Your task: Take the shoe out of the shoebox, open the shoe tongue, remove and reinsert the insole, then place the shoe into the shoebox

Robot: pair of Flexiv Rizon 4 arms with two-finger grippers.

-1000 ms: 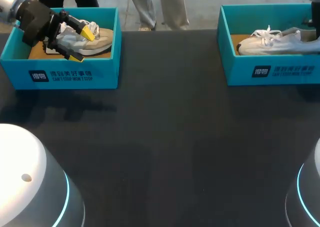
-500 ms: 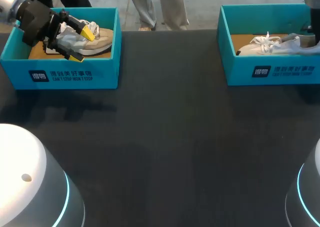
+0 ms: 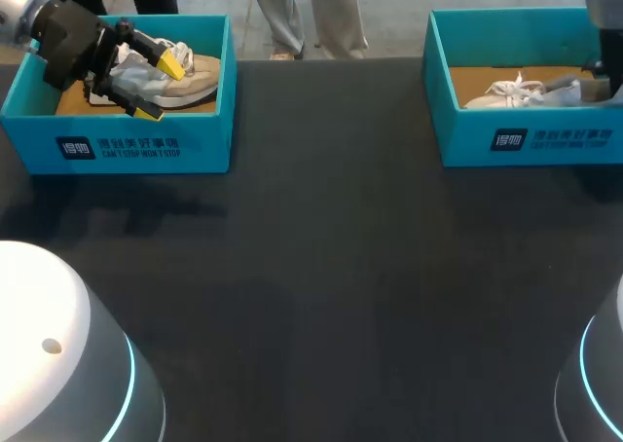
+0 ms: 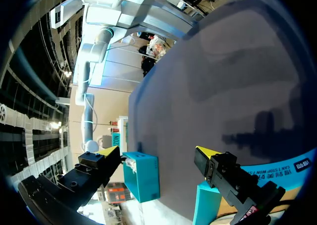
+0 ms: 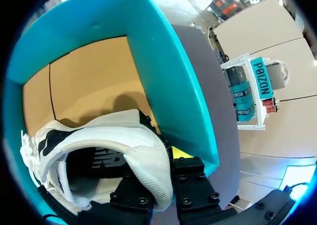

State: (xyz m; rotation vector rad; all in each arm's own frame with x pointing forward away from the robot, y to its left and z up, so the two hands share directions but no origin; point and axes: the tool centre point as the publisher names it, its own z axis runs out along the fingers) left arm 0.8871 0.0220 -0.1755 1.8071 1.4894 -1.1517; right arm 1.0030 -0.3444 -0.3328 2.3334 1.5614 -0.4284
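A white shoe (image 3: 521, 92) lies low in the teal right shoebox (image 3: 531, 142), toe toward the table's middle. My right gripper (image 5: 157, 161) is shut on the shoe's heel collar (image 5: 143, 155), one finger inside the shoe and one outside by the box wall (image 5: 168, 81). In the head view the right arm (image 3: 605, 23) comes down at the box's right end and its fingers are hidden. A beige shoe (image 3: 190, 80) sits in the teal left shoebox (image 3: 127, 145). Over it, my left gripper (image 3: 161, 88) hangs open and holds nothing.
The two boxes stand at the table's far left and far right, with dark tabletop (image 3: 321, 267) between and in front of them. In the left wrist view, the right shoebox (image 4: 144, 178) shows across the table beyond the open fingers.
The white shoe has sunk lower into the right shoebox, carried by my right gripper. The left arm has not moved.
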